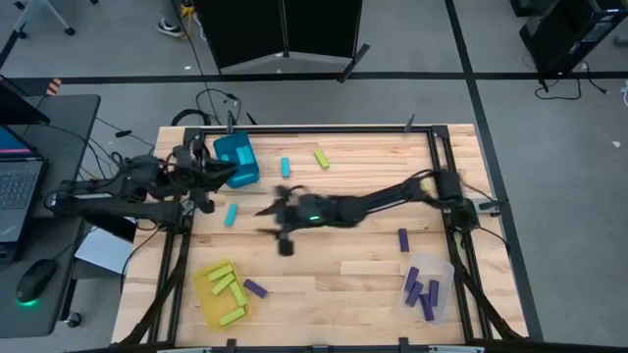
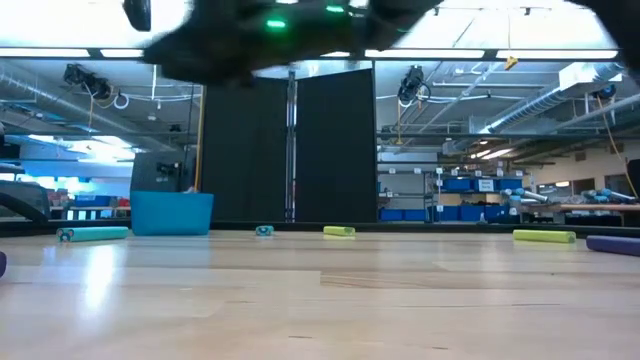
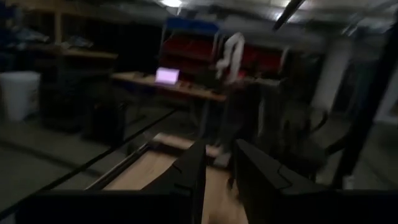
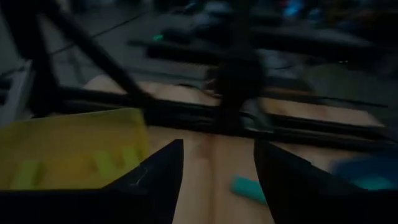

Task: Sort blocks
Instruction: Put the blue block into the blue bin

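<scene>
1. The teal bin (image 1: 236, 161) sits by the table's far-left edge; the left gripper (image 1: 222, 176) hangs just beside it, fingers (image 3: 189, 180) narrowly apart with nothing between them.
2. The right gripper (image 1: 275, 222) hovers over the table's middle, nearer and to the right of the teal bin — fingers (image 4: 158, 171) spread, empty.
3. Loose blocks: a cyan block (image 1: 231, 215) just nearer than the teal bin, a second cyan one (image 1: 286, 167) and a lime block (image 1: 321, 158) to its right.
4. The yellow bin (image 1: 220, 292) and clear bin (image 1: 430, 287) hold the near corners — a purple block lies between them.
</scene>
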You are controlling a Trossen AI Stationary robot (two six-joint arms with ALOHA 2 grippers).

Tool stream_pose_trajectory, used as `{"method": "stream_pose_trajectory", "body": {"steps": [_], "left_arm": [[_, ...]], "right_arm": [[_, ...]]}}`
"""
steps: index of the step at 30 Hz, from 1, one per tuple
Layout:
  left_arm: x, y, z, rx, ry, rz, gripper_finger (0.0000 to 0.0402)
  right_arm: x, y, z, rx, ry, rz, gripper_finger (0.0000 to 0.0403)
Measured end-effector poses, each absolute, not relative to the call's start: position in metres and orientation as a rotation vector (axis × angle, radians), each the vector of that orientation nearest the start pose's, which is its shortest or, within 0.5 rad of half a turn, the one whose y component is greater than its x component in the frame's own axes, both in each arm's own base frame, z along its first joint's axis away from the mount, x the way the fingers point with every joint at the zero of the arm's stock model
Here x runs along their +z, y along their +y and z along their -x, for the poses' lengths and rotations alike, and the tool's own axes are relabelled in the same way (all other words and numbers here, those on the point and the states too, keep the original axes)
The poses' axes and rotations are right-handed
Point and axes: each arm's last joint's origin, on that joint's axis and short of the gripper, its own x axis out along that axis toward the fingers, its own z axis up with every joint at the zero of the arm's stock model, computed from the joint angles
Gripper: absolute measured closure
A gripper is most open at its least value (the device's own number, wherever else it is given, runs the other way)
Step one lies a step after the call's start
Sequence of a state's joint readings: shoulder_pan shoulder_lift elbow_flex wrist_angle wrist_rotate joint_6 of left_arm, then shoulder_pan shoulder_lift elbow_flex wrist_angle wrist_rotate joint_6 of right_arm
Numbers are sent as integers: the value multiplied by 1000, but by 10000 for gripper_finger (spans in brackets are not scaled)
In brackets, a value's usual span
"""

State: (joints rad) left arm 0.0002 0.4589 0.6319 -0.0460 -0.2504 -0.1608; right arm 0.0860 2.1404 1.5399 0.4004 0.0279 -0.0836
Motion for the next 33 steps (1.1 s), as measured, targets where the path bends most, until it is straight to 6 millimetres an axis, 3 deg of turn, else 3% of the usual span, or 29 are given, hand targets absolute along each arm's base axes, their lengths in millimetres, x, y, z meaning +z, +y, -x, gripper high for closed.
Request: {"method": "stream_pose_trajectory", "body": {"steps": [4, 9, 16, 23, 33], "left_arm": [[325, 9, -120, 297, -55, 166, 312], [313, 9, -141, 322, 46, 157, 312], [290, 9, -167, 349, 217, 201, 312], [250, 13, -171, 586, 528, 302, 310], [207, 10, -163, 739, 951, 520, 263]], "right_arm": [[225, 23, -427, -126, 132, 55, 203], [227, 10, -350, -375, 202, -8, 206], [230, 0, -267, -618, 336, -160, 206], [237, -5, -229, -726, 313, -138, 206], [231, -15, -212, -832, 307, -75, 206]]}}
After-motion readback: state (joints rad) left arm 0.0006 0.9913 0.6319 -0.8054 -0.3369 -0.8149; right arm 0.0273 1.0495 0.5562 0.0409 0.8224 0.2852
